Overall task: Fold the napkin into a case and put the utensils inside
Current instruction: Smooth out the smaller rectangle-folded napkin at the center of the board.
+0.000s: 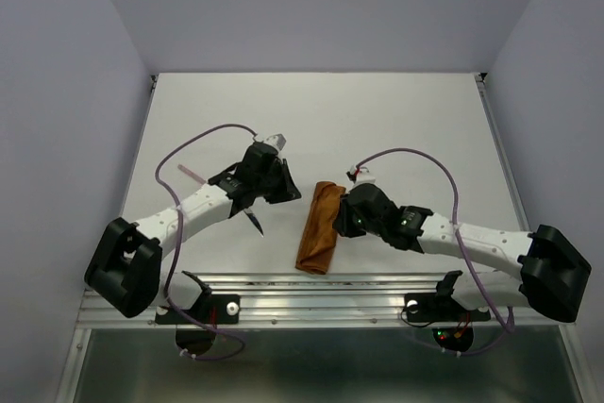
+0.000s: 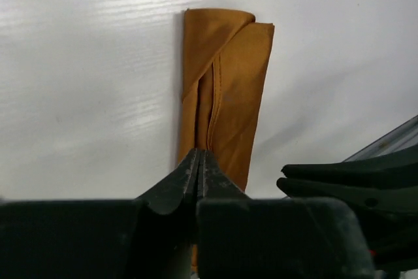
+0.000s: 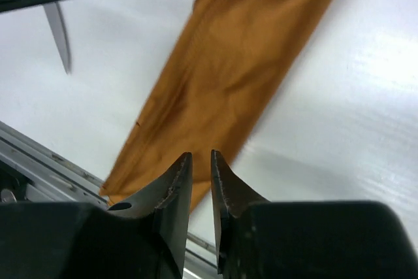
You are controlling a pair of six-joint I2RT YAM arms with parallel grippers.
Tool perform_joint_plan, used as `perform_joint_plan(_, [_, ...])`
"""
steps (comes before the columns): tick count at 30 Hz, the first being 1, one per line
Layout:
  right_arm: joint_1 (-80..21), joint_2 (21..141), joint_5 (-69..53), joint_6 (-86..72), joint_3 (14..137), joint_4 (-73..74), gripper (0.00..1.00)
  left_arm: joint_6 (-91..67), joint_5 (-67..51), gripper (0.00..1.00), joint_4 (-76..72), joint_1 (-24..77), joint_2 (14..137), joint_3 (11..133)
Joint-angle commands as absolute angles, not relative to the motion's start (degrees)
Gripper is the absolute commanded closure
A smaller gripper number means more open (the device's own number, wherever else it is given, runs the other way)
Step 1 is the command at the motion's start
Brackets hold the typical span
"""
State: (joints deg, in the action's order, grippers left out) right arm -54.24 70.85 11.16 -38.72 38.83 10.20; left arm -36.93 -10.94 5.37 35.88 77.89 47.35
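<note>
**Figure.** The folded napkin (image 1: 318,228) lies as a narrow strip on the tabletop (image 1: 396,120), its near end at the metal rail (image 1: 377,282). The left gripper (image 2: 199,161), closed tight, is empty; a knife (image 1: 255,222) lies apart from the napkin's left edge. The right gripper (image 3: 201,161), narrowly parted and empty, sits just beside the right edge. Open tabletop extends beyond the napkin's far end.

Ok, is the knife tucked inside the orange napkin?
No, the knife is out in the open, apart from the folded orange napkin.

white table (image 1: 377,120), metal rail (image 1: 321,294) along near edge
</note>
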Motion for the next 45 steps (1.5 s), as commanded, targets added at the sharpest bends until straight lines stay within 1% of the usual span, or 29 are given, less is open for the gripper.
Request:
perform_joint_plan(1, [-56.9, 69.3, 7.8, -45.1, 35.3, 10.9, 0.81, -38.6, -13.5, 1.0, 8.1, 35.8, 74.9, 40.8])
perform_joint_plan(4, [-58.2, 70.2, 8.2, -48.2, 33.6, 11.3, 0.9, -40.7, -14.1, 1.0, 8.3, 36.4, 73.3, 37.2])
perform_joint_plan(8, [-58.7, 70.8, 8.8, -52.5, 31.2, 11.3, 0.96, -43.2, -15.2, 1.0, 8.0, 38.8, 71.5, 33.1])
perform_joint_plan(14, [-58.7, 74.2, 9.2, -53.7, 31.1, 10.5, 0.95, -45.3, -16.3, 1.0, 4.8, 43.2, 75.0, 30.9])
perform_joint_plan(22, [-58.2, 79.7, 12.5, -51.2, 34.2, 9.8, 0.95, -47.2, -17.5, 1.0, 0.6, 46.7, 80.9, 33.0])
perform_joint_plan(30, [-46.0, 82.4, 11.2, -42.1, 38.1, 9.1, 0.95, -46.8, -16.5, 1.0, -1.5, 46.8, 86.7, 37.0])
perform_joint_plan(33, [-43.1, 83.4, 10.7, -38.6, 40.0, 9.7, 0.96, -46.5, -15.3, 1.0, -0.4, 46.7, 87.9, 39.4])
perform_joint_plan(36, [-42.4, 83.0, 11.2, -36.8, 41.3, 11.9, 0.96, -46.8, -15.1, 1.0, -0.2, 46.8, 87.5, 40.0])
perform_joint_plan(40, [-42.4, 81.2, 10.4, -37.0, 39.9, 13.3, 0.97, -47.5, -14.2, 1.0, -0.1, 46.7, 85.1, 38.7])
perform_joint_plan(45, [-42.4, 76.1, 6.2, -37.5, 37.8, 14.3, 0.97, -47.5, -14.5, 1.0, 2.1, 46.7, 82.1, 37.8])
